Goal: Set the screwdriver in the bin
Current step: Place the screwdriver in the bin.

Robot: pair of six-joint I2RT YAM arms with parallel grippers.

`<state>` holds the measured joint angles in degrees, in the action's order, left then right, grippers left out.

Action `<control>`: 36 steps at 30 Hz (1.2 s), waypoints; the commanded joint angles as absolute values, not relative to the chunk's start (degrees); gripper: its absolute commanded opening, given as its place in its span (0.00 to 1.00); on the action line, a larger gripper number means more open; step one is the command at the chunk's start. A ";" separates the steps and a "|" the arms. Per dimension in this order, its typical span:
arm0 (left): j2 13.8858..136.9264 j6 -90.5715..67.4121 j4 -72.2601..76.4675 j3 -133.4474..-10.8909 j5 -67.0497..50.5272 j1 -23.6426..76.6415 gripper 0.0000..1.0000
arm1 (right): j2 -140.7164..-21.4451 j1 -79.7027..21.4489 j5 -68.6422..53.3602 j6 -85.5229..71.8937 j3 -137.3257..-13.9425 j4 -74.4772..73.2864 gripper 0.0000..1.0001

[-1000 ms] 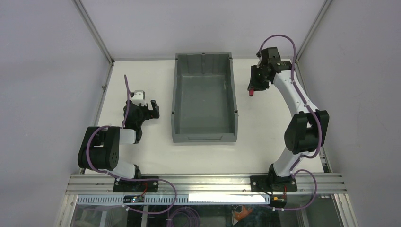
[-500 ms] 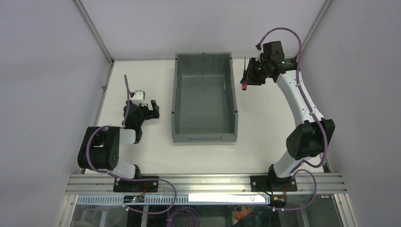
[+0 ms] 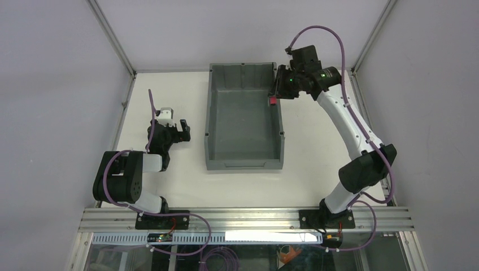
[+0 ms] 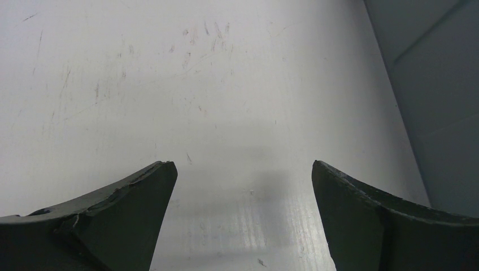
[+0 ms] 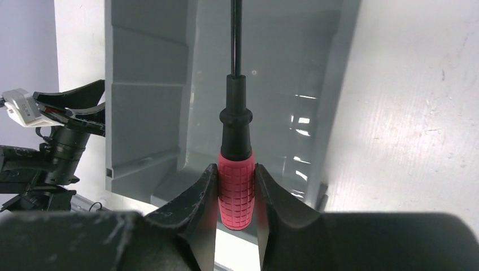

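Right gripper (image 5: 236,191) is clenched on the screwdriver (image 5: 236,169), and I have it by the red handle; one finger presses each side of the ribbed grip, and the butt end sits down between them; the black collar and thin shaft stick out past my fingertips. From the right wrist, the long axis runs in line with my fingers, straight up the picture; the tip points away from me and leaves the top edge, so I cannot see it. Behind the shaft is the grey inside of the bin (image 5: 147,113), with white table (image 5: 406,113) off to the right of its wall. From above, the right gripper (image 3: 273,97) hangs at the bin's (image 3: 244,165) far right corner; the screwdriver's (image 3: 271,101) red handle shows just inside the right wall, held clear of the floor; the shaft is too thin to make out there. My left gripper (image 3: 183,129) sits left of the bin, apart from it; its jaws are spread wide over bare table (image 4: 169,84), holding nothing.
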<state>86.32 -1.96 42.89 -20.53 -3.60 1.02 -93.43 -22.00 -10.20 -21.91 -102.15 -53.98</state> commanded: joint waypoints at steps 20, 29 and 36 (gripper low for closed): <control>86.30 -1.33 47.24 -21.36 -5.01 0.62 0.99 | -103.77 -33.88 9.28 -29.07 -109.22 -55.46 0.11; 86.32 -1.32 47.20 -21.37 -4.99 0.62 0.99 | -111.53 -35.99 13.02 -30.67 -111.76 -55.54 0.12; 86.30 -1.32 47.20 -21.36 -5.01 0.62 0.99 | -117.46 -36.87 14.15 -31.64 -113.84 -55.57 0.13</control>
